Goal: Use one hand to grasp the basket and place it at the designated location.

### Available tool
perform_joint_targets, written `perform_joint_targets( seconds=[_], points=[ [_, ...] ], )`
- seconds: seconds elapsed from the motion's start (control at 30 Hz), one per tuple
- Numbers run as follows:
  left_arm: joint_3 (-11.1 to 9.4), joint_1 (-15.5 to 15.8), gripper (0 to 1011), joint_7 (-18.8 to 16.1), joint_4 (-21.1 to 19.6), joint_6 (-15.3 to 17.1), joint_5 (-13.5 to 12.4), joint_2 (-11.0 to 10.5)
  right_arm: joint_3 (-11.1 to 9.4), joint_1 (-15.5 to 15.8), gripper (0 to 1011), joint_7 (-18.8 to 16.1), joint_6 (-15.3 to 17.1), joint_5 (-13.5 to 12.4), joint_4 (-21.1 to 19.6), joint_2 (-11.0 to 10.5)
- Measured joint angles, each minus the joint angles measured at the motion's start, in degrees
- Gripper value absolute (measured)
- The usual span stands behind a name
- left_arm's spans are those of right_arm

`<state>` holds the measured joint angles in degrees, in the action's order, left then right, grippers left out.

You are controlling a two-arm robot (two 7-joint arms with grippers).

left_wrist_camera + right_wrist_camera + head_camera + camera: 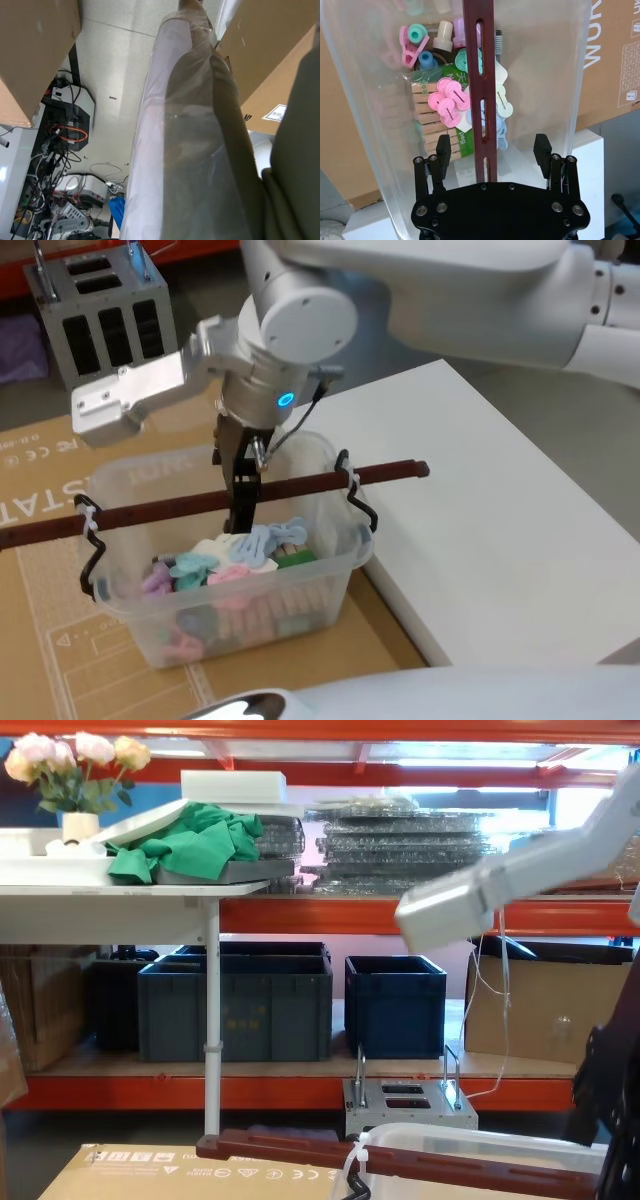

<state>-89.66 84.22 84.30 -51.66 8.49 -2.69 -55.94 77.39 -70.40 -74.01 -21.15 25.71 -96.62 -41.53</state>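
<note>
The basket [330, 570] is translucent white plastic and stands on a flat cardboard sheet. It holds coloured plastic clips and wooden pegs. Its long dark red-brown bar handle [330, 480] lies across the rim, tied on with a white tie [352, 480]. My right gripper [243, 508] reaches down from above onto the middle of the handle. In the right wrist view the right gripper [492, 148] is open, its black fingers [443, 148] on either side of the handle [481, 75] with gaps both sides. In the chest view the basket [480, 1145] and handle [400, 1157] are low right.
A white table [480, 510] stands just right of the basket. The cardboard sheet [40, 640] spreads left. A grey metal box [100, 320] with loop handles is at the back left. Dark blue crates [240, 1000] sit under the far shelves. The left wrist view looks at floor and cardboard boxes [35, 45].
</note>
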Motion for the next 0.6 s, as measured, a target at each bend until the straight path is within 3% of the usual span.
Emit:
perform_joint_targets(
  seconds=[0.6],
  points=[
    [0.0,0.0,0,0.0,0.0,0.0,0.0,0.0,3.47,0.74,1000,0.64,0.5,2.93,2.29,1.89]
  ],
)
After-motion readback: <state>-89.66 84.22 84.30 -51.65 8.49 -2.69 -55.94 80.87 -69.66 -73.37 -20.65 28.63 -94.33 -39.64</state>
